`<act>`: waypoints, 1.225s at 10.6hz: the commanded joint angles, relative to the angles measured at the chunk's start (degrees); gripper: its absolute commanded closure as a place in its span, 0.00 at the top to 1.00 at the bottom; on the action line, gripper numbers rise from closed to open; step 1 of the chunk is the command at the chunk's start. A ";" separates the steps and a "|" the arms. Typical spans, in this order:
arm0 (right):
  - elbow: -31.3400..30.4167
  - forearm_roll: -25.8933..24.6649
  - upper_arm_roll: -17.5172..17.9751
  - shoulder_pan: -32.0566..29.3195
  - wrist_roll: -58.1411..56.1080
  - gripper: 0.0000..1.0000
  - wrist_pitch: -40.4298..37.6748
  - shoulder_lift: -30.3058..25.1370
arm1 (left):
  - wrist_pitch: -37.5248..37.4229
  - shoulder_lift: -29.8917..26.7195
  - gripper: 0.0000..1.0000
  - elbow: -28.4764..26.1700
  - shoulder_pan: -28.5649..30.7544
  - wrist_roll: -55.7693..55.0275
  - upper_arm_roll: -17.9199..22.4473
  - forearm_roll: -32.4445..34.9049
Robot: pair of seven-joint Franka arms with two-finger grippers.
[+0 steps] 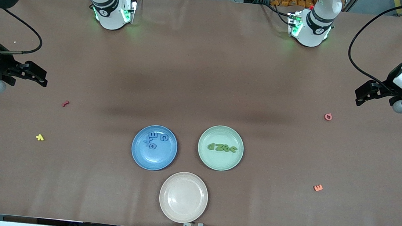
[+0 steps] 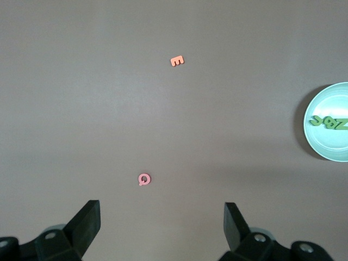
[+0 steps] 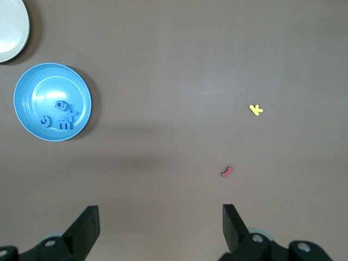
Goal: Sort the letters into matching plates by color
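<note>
Blue plate: holds the blue letters; green plate, beside it toward the left arm's end, holds the green letters, so sorting looks complete. Left gripper and right gripper: both released, empty, waiting over bare table at their own ends, well apart from the plates.

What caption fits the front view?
Blue foam letters in round blue plate, green letters in mint plate; both grippers open.
</note>
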 commanded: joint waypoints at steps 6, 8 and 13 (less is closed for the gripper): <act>0.15 0.10 0.16 -0.34 0.60 1.00 -0.62 -0.10 | -3.10 -0.41 1.00 0.81 -15.45 13.45 16.90 -5.60; 0.15 0.10 0.16 -0.43 0.60 1.00 -0.62 -0.10 | -2.66 0.03 1.00 0.81 -15.90 14.01 17.36 -7.11; 0.24 0.19 0.16 -0.52 0.60 1.00 -0.62 -0.01 | 1.27 2.74 1.00 1.24 -15.81 13.13 16.57 -6.24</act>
